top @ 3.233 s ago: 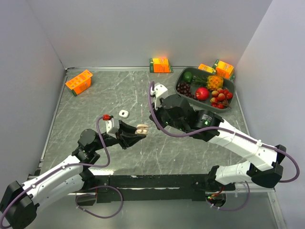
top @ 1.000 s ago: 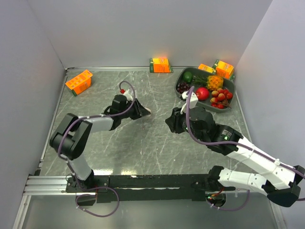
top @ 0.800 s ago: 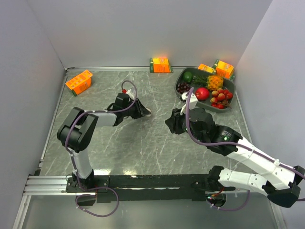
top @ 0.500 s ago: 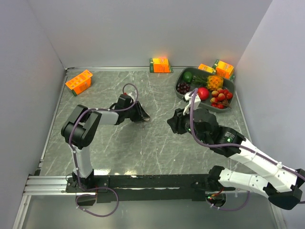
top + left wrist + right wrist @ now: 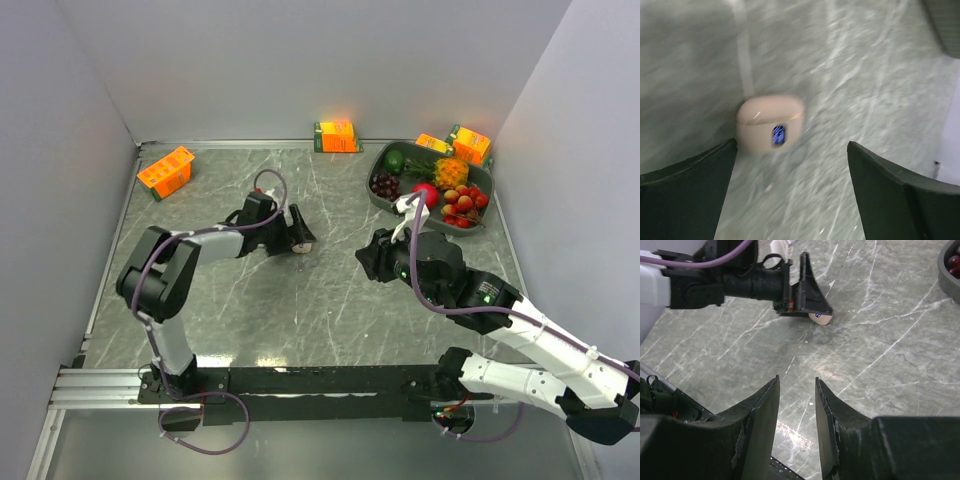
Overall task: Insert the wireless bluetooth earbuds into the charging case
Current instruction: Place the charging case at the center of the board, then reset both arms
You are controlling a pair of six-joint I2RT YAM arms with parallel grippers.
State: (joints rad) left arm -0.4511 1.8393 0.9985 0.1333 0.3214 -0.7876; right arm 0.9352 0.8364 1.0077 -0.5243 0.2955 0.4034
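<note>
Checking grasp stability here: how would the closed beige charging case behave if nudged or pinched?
The charging case looks rigid, smooth and rounded, so it would probably slide on the polished table and could slip from a pinch. Small, so likely light.

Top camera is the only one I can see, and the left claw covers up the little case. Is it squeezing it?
Observer: No. In the left wrist view the left gripper has its jaws wide apart, and the case lies on the table between them.
Operator: Is the lid open?
Observer: It's shut. A thin seam runs across the front, above a small blue light.
Operator: Is the other claw holding anything?
Observer: No. The right wrist view shows the right gripper open, with only table showing through the gap.
</note>
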